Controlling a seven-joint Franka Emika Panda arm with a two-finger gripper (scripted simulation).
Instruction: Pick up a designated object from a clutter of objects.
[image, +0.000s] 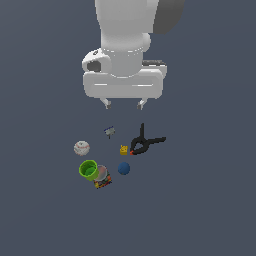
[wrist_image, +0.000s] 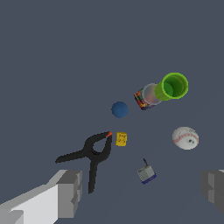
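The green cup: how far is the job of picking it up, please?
Nothing looks done yet: the green cup sits on the floor, touching the labelled can, beside the white baseball. In hand: nothing, because the gripper hangs above the clutter with jaws wide apart and empty. Left: move over the cup, descend, close and lift, probably without dragging the can.

A plain, dark slate-grey desk (image: 210, 210) fills both views, evenly lit and without markings or edges.
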